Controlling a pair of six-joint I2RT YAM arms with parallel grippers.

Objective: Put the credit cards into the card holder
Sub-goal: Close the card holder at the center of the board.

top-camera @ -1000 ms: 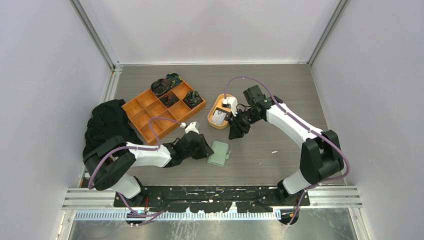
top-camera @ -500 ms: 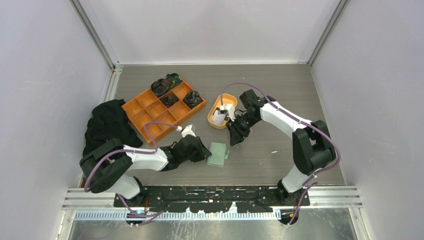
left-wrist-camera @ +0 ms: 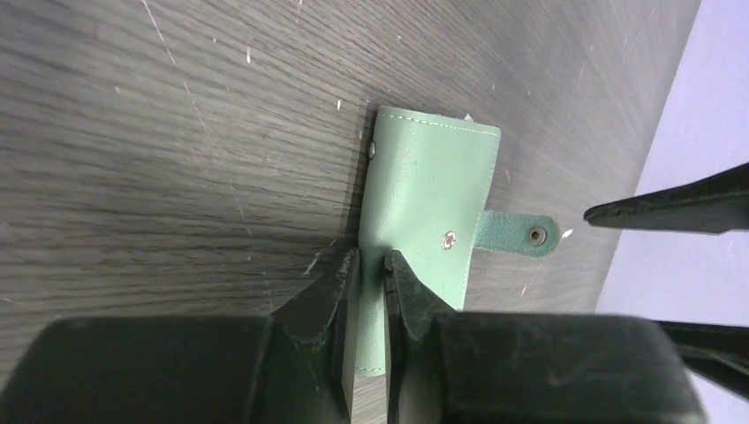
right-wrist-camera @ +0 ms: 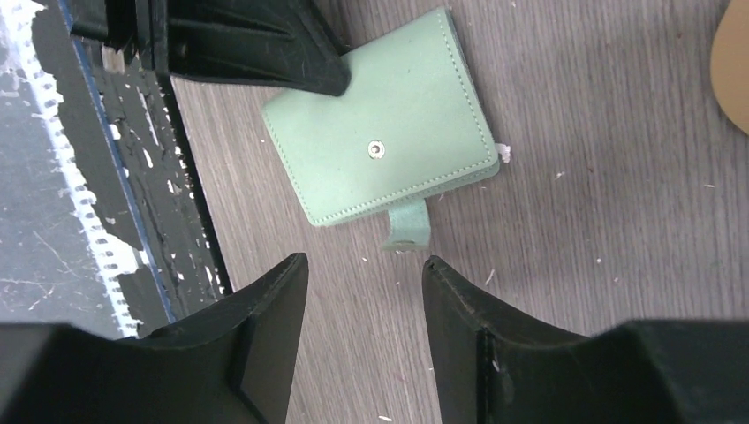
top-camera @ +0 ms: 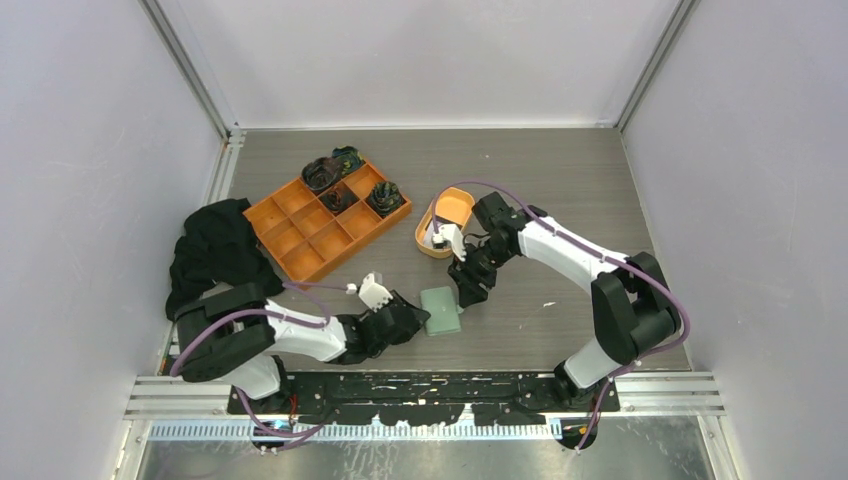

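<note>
The sage-green card holder (top-camera: 440,310) lies folded shut on the table, its closing tab (right-wrist-camera: 406,225) loose and pointing away from the fold. My left gripper (left-wrist-camera: 371,261) is shut on the card holder (left-wrist-camera: 433,185) at its left edge, and green leather fills the narrow gap between the fingers. My right gripper (right-wrist-camera: 364,263) hangs open just above the table beside the tab, holding nothing. Seen from above, it (top-camera: 468,292) is right next to the holder's far right corner. I cannot make out the credit cards; the right wrist covers the near end of the orange dish.
An oval orange dish (top-camera: 452,207) sits behind the right gripper. An orange compartment tray (top-camera: 330,225) holds dark items in its back cells. A black cloth (top-camera: 215,250) lies at the left wall. The arms' base rail (top-camera: 430,385) runs along the near edge.
The right gripper came from the dish down to the card holder's tab and opened wider. The left gripper turned a little and closed on the holder's left edge.
</note>
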